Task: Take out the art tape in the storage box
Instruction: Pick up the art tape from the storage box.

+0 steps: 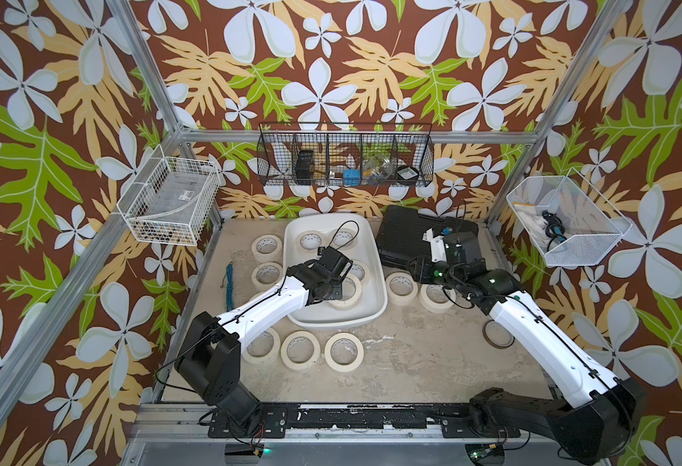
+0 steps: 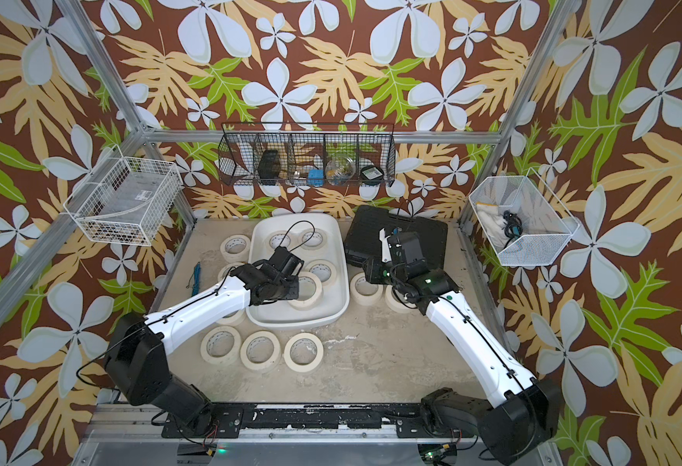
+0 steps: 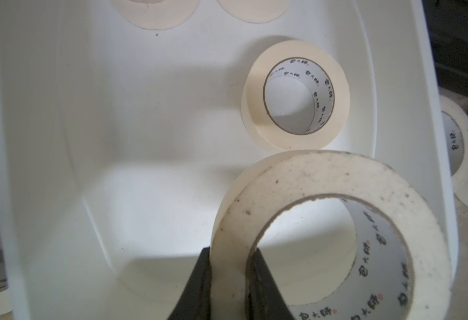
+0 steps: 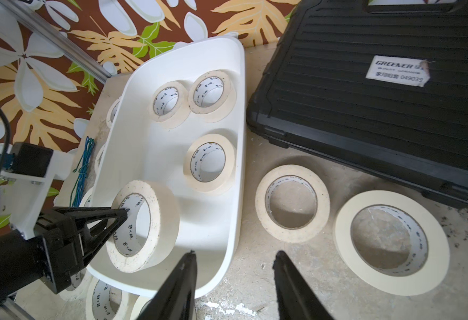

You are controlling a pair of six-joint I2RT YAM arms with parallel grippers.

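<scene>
The left arm [image 1: 266, 306] reaches into the storage box [image 1: 325, 312], left gripper [image 3: 228, 253] clamped on a tilted art tape roll [image 4: 155, 221]; right gripper [image 4: 235, 252] hovers, jaws apart and empty, just outside the box wall near the black case [image 4: 365, 110]. Three other rolls [image 4: 209, 163] lie flat inside. Wrist views show one finger [image 3: 264, 277] inside the core

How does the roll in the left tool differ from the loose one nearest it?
The gripped roll is tilted up, pinched by the left tool; the loose roll lies flat, untouched. The gripped roll's face is speckled, the loose roll's clean. Both are cream with printed cores.
</scene>
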